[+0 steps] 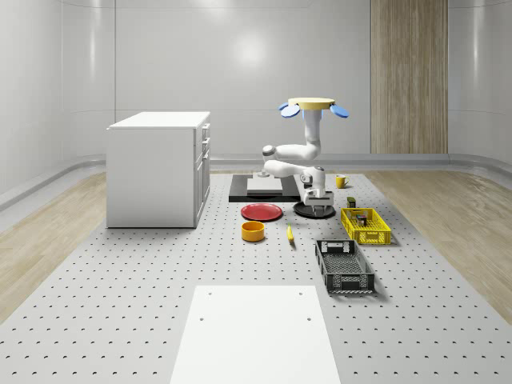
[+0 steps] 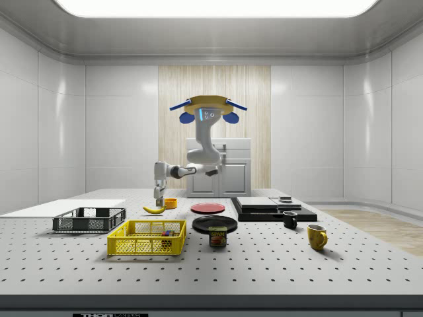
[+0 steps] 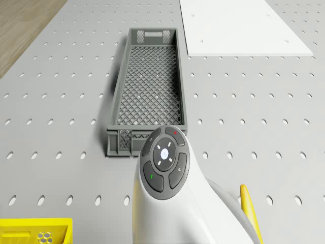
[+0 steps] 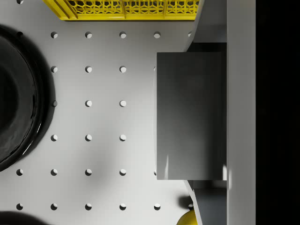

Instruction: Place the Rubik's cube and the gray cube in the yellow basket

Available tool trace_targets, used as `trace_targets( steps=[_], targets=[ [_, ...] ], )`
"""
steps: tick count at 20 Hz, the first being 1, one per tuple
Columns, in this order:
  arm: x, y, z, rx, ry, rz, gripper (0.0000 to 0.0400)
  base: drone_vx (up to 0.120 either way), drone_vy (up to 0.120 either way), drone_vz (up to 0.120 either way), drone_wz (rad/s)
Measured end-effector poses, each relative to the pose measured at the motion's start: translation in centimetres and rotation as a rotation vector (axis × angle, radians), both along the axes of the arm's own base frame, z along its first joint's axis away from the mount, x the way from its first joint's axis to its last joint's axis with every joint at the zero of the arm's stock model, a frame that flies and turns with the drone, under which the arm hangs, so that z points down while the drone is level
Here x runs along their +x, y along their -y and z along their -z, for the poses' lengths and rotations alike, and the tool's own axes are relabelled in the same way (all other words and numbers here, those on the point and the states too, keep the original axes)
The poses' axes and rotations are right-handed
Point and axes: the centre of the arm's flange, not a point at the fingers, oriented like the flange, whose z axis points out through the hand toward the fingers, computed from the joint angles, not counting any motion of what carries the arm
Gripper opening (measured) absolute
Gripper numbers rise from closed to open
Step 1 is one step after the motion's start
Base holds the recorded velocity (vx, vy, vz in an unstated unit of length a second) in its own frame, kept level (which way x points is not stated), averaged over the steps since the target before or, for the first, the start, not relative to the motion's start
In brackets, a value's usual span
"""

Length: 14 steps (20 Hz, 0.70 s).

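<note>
The drone (image 1: 312, 107) hovers over the perforated table, above the black plate (image 1: 314, 210). Its arm reaches down, and my gripper (image 1: 320, 206) hangs low between that plate and the yellow basket (image 1: 366, 226). In the wrist view the gray cube (image 4: 187, 117) sits between my fingers (image 4: 211, 28), with my gripper (image 4: 193, 115) shut on it a little above the table. The yellow basket's rim (image 4: 126, 9) lies just beyond. A multicolored Rubik's cube (image 2: 168, 232) shows inside the basket (image 2: 147, 238) in the side view.
A gray crate (image 1: 344, 269) lies in front of the basket. A banana (image 1: 290, 234), orange bowl (image 1: 253, 231) and red plate (image 1: 262, 212) lie to the whole-scene view's left of my gripper. A can (image 1: 350, 202), yellow mug (image 1: 341, 182), black tray (image 1: 260, 189) and white cabinet (image 1: 158, 168) stand further back.
</note>
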Motion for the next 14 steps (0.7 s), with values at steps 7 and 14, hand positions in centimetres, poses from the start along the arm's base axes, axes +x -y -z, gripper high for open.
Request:
trace_targets(
  steps=[7,14],
  targets=[
    [0.0,0.0,0.03,0.0,0.0,0.0,0.025,0.0,0.12,0.0,0.0],
    [0.0,0.0,0.04,0.0,0.0,0.0,0.025,0.0,0.12,0.0,0.0]
  ],
)
